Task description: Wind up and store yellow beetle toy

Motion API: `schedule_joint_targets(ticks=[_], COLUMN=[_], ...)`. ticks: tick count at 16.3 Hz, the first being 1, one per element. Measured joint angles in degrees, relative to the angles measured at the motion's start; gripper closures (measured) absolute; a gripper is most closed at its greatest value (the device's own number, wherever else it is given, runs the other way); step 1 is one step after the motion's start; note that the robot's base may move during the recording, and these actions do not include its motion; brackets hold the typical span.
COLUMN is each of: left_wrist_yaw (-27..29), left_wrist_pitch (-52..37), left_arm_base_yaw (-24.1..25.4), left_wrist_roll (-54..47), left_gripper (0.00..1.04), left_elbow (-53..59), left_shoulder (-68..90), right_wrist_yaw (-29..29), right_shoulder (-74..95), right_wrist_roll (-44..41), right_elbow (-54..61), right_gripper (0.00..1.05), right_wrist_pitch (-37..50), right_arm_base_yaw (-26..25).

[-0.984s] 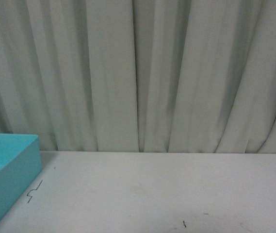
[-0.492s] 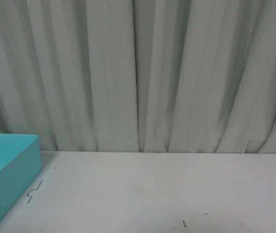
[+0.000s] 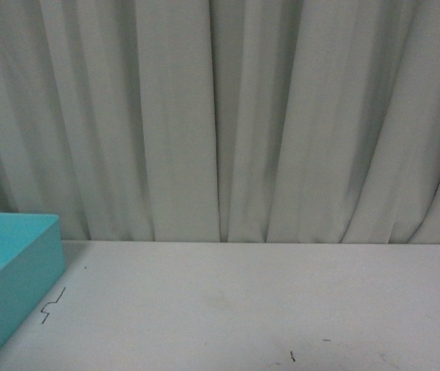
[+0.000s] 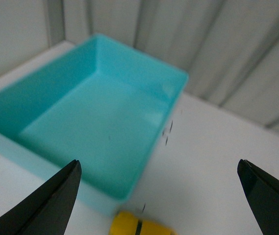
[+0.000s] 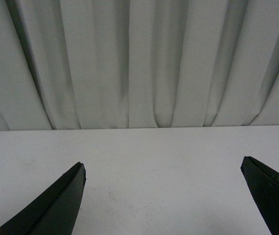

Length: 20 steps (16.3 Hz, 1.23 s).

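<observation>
Yellow beetle toy on table just outside turquoise bin (bottom, left wrist view), not yet stored. Left fingers spread wide above it, prob. lining up a grab; right fingers spread too, idle

Ahead of me a pale grey curtain hangs in deep folds behind the white counter. A turquoise bin sits on the counter at my left, open-topped, its smooth walls and floor plain in my left wrist view. A thin dark squiggle marks the counter just beside the bin. Two smaller dark flecks lie further right, well apart from it.
</observation>
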State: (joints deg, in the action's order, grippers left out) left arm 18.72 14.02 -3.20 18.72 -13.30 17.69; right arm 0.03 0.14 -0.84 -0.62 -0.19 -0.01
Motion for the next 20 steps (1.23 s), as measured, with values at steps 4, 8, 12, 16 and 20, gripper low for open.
schedule_joint_targets(ticks=[4, 8, 12, 16, 20], left_wrist_yaw=[-7.5, -19.2, -33.3, -19.4, -14.9], left_wrist_pitch=[-19.8, -25.9, -2.8, 25.8, 30.4], left_arm_base_yaw=[10.2, 10.1, 4.5, -0.2, -2.1], left_wrist_roll=[-4.8, -19.3, -50.6, -87.5, -96.1], left_gripper=[0.07, 0.07, 0.07, 0.07, 0.07], left_elbow=[-7.8, -22.7, -37.2, -44.1, -44.5], left_shoulder=[25.7, 43.5, 49.9, 59.8, 62.7], right_wrist_yaw=[-0.1, 0.0, 0.0, 0.0, 0.0], right_shoulder=[0.0, 0.0, 0.0, 0.0, 0.0], right_wrist_roll=[0.0, 0.0, 0.0, 0.0, 0.0], right_elbow=[0.0, 0.0, 0.0, 0.0, 0.0], right_gripper=[0.07, 0.07, 0.07, 0.07, 0.07], right_wrist_pitch=[0.0, 0.0, 0.0, 0.0, 0.0], right_arm_base_yaw=[0.0, 0.0, 0.0, 0.0, 0.0])
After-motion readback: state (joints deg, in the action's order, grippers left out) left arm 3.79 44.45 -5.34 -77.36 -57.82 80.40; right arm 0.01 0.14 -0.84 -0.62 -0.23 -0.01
